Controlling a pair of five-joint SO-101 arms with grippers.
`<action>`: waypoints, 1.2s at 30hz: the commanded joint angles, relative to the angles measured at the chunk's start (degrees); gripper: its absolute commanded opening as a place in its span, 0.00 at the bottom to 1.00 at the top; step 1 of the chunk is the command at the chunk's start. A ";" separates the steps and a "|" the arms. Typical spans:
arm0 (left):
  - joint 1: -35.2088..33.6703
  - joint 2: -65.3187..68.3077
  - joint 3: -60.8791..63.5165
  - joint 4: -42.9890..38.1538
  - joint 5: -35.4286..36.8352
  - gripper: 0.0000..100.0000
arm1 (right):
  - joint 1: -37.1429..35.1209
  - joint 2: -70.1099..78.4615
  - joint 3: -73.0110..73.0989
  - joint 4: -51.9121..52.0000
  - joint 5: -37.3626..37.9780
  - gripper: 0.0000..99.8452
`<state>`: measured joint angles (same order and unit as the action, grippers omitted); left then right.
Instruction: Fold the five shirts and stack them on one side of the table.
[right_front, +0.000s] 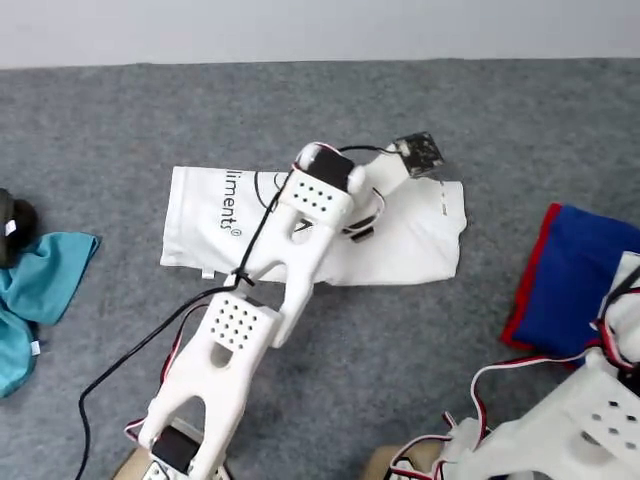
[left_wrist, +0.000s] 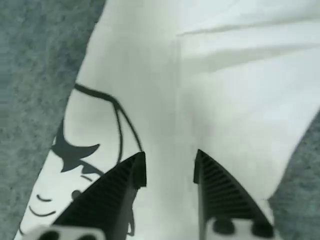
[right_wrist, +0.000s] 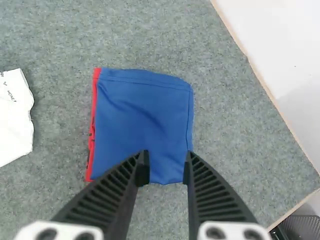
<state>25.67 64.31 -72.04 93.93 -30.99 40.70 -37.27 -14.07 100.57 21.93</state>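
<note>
A white shirt with black print lies flat across the middle of the grey table, partly folded. My left arm stretches over it. My left gripper hovers just above the white cloth, open, with nothing between its fingers. At the table's right side a folded blue shirt lies on a red one. My right gripper hangs open above the blue shirt, holding nothing. A crumpled teal shirt lies at the far left.
A dark object sits at the left edge beside the teal shirt. A black cable trails from the left arm across the carpet. The table's edge runs close past the blue stack. The white shirt's corner lies next to that stack.
</note>
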 joint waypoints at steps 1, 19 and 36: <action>-0.97 -0.62 -1.98 -1.14 0.18 0.16 | 0.22 -0.84 -0.09 2.33 0.70 0.12; 6.24 -17.85 3.03 6.77 2.64 0.08 | 0.22 -0.92 -0.09 2.33 0.53 0.12; 0.62 -17.93 36.88 -3.16 -1.14 0.01 | 0.22 -0.40 0.00 2.33 0.44 0.12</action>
<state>28.92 45.58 -35.12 93.58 -30.29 40.70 -37.27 -14.07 100.57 21.93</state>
